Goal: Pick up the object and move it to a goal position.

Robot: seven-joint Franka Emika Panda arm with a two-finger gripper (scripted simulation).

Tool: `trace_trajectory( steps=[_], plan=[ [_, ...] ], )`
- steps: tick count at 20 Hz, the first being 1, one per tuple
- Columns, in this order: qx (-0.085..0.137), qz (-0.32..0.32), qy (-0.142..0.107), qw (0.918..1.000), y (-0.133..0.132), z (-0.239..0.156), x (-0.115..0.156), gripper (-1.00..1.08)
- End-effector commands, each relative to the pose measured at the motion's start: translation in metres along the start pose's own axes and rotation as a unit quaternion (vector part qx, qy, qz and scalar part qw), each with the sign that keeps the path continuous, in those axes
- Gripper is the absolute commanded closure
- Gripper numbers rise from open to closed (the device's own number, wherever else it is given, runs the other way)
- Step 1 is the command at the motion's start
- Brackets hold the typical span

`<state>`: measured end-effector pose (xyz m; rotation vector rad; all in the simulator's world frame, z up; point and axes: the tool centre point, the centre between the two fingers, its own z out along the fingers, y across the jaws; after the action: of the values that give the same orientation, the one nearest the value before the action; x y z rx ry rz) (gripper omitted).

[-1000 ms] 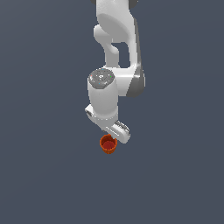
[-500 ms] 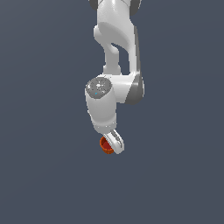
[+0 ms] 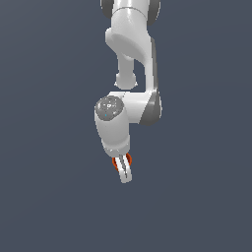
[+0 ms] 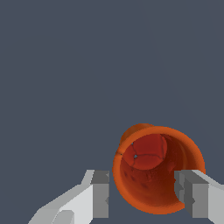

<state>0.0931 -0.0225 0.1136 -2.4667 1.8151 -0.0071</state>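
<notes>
- A flat, unmarked slate-grey surface (image 3: 49, 197) fills both views; no edges, corners or walls show, so the cup's place on it cannot be told.
- The white Franka arm (image 3: 130, 49) points its gripper (image 3: 124, 170) downward in the exterior view.
- There the small orange-red round cup (image 3: 129, 158) shows only as slivers behind the fingers (image 3: 126, 173).
- The wrist view reveals the cup (image 4: 153, 175), its darker red inside, and the two grey-padded fingers (image 4: 99, 194), the left one outside it, near its wall, the right one overlapping its opening and right rim; whether they press it cannot be told.

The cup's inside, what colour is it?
Darker red inside the orange-red cup; the wrist view shows it best.
</notes>
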Motion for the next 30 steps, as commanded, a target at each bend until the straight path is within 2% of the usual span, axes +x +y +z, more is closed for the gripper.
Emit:
trace_trajectory(
  steps=[1,12,19,29,30],
  plan=[
    [0.001,0.031,0.000,0.9995,-0.003,0.003,0.002,-0.20],
    [0.004,0.107,-0.001,0.9943,-0.011,0.012,0.006,-0.20],
    [0.004,0.110,-0.001,0.9939,-0.011,0.015,0.005,-0.20],
    [0.004,0.112,-0.001,0.9936,-0.011,0.043,0.005,-0.20],
    [0.004,0.112,-0.001,0.9936,-0.011,0.043,0.005,1.08]
  ],
)
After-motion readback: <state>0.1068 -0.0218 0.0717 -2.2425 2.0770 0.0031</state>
